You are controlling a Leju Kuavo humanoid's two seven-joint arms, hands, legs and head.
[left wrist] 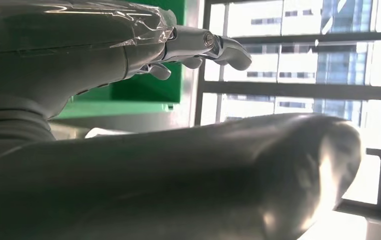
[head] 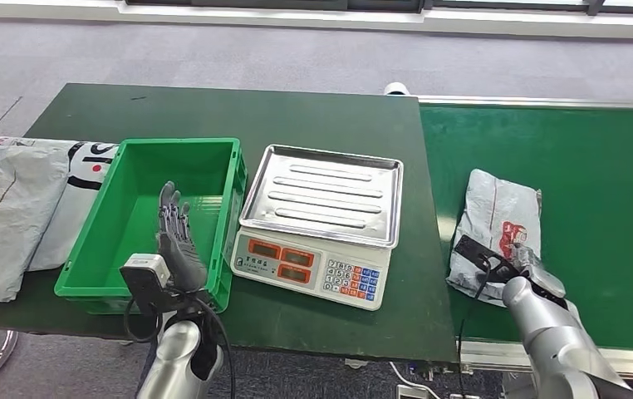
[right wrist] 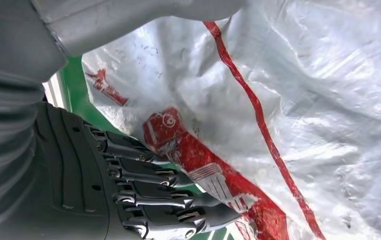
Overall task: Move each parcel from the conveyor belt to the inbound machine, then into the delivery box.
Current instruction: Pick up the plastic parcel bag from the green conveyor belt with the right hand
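Observation:
A grey plastic parcel (head: 496,218) with red print lies on the green conveyor belt (head: 604,174) at the right. My right hand (head: 532,269) is at its near edge. In the right wrist view the parcel (right wrist: 303,100) lies by the thumb and the straight dark fingers (right wrist: 153,200); the hand is open and does not grip it. My left hand (head: 175,236) stands upright over the front wall of the green delivery box (head: 97,218), fingers straight and apart, holding nothing. The left wrist view has its fingers (left wrist: 193,46) beside the box (left wrist: 128,97). The inbound machine, a scale (head: 321,199) with a steel tray, stands bare.
Two large grey and white parcels (head: 14,208) lie on the dark green table left of the box. The scale's keypad (head: 355,281) faces me. The table's front edge (head: 296,337) runs under the left arm. Windows (left wrist: 303,60) are behind the left hand.

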